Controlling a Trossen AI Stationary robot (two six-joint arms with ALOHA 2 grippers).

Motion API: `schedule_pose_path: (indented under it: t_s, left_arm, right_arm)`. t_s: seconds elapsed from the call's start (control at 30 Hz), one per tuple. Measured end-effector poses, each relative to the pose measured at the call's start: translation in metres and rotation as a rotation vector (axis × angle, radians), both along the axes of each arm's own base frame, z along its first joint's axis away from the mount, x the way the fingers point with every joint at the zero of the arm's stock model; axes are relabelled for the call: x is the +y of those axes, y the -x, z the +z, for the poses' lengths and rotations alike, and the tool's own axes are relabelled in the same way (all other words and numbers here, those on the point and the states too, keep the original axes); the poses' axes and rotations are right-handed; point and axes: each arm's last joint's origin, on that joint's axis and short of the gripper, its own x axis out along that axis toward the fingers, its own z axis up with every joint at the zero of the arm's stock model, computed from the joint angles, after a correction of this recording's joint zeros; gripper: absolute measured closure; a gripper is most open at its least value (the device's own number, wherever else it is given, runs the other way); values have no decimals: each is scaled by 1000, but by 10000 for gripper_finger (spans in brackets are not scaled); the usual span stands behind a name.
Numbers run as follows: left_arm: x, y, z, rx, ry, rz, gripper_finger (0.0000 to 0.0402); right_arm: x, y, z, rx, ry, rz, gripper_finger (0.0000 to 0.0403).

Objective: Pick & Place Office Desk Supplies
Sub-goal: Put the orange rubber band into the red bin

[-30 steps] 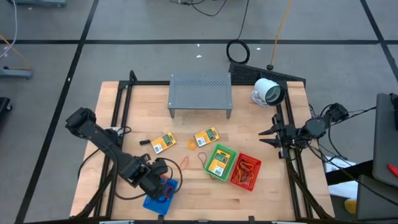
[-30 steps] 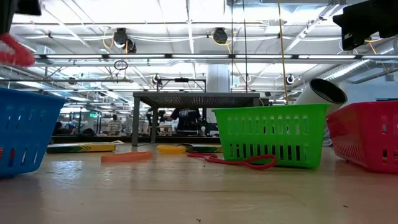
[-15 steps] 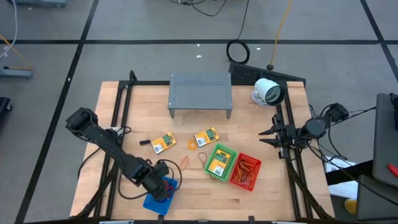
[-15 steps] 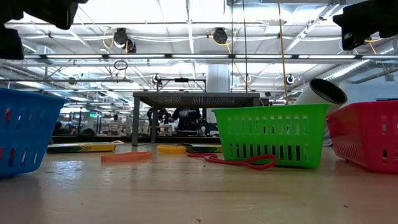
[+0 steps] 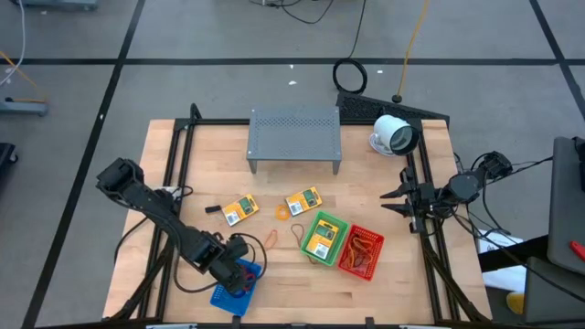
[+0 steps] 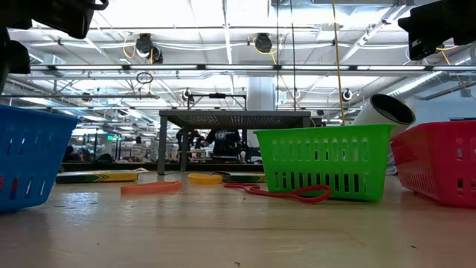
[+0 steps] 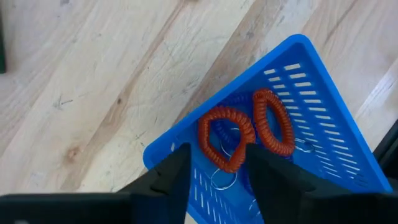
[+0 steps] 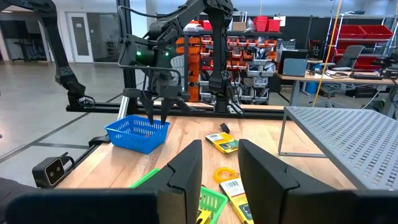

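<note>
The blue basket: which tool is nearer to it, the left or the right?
Left. The left tool hangs right above the blue basket; the right tool waits far off at the table's right edge.

We see a blue basket (image 5: 236,285) with slotted walls holding two orange-red coiled rings (image 7: 227,137), beside a green basket (image 5: 322,238) and a red basket (image 5: 360,253) on the pale, grained wood table (image 5: 393,283). Two yellow packets (image 5: 240,210) carry green labels, an orange band (image 6: 151,187) lies flat, and the perforated shelf (image 5: 294,133) is grey.
</note>
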Motion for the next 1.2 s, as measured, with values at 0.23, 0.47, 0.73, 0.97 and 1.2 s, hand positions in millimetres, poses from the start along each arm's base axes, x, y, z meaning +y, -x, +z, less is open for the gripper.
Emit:
schedule_pose_path:
  t_s: [0.23, 0.47, 0.73, 0.97, 1.2]
  left_arm:
    - [6, -15, 8, -76, 18, 10, 230]
    - [32, -44, 30, -191, -75, 31, 229]
    - [82, -80, 7, -111, -117, 184, 229]
    - [95, -104, -19, -100, -88, 229, 229]
    - [79, -127, -9, -4, -94, 175, 229]
  right_arm:
    - [0, 0, 0, 0, 0, 0, 309]
    - [0, 0, 0, 0, 0, 0, 308]
    - [0, 0, 0, 0, 0, 0, 307]
    - [0, 0, 0, -1, 0, 0, 307]
    - [0, 0, 0, 0, 0, 0, 309]
